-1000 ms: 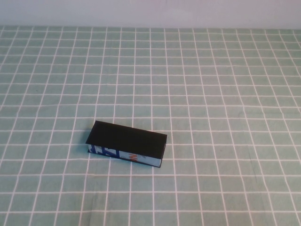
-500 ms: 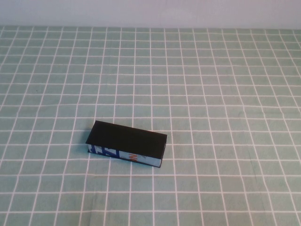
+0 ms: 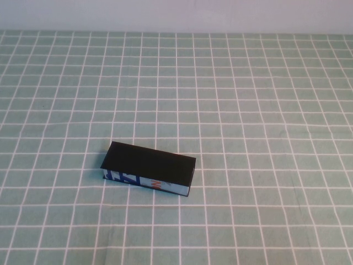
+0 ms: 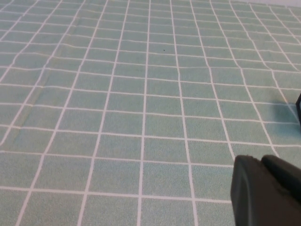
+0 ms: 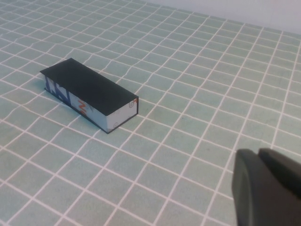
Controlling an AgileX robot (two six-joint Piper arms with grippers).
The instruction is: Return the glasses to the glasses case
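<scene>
One glasses case (image 3: 149, 168) lies on the surface (image 3: 265, 110), a green cloth ruled with a white grid. In the high view it sits toward 7 o'clock from the middle of the cloth. Its long axis runs roughly from 9 o'clock to 3 o'clock.

The black lid is down flat on top, so the case is closed. The light-blue front side faces the robot, with dark-blue print and a small orange mark (the print is too small to read). The right wrist view shows the same case (image 5: 89, 94) with its pale short end turned toward the camera and the cloth around it bare.

The left gripper (image 4: 265, 190) shows only in its own wrist view, as a dark rounded piece above the cloth. It is closed. A thin dark sliver (image 4: 299, 109) also sits at the edge of that view, and I cannot tell what it is.

The right gripper (image 5: 265, 188) likewise shows only as a dark rounded piece in its own wrist view. It is well apart from the case and touches nothing, and it is closed too.

A pale wall (image 3: 176, 14) borders the cloth at 12 o'clock in the high view.
</scene>
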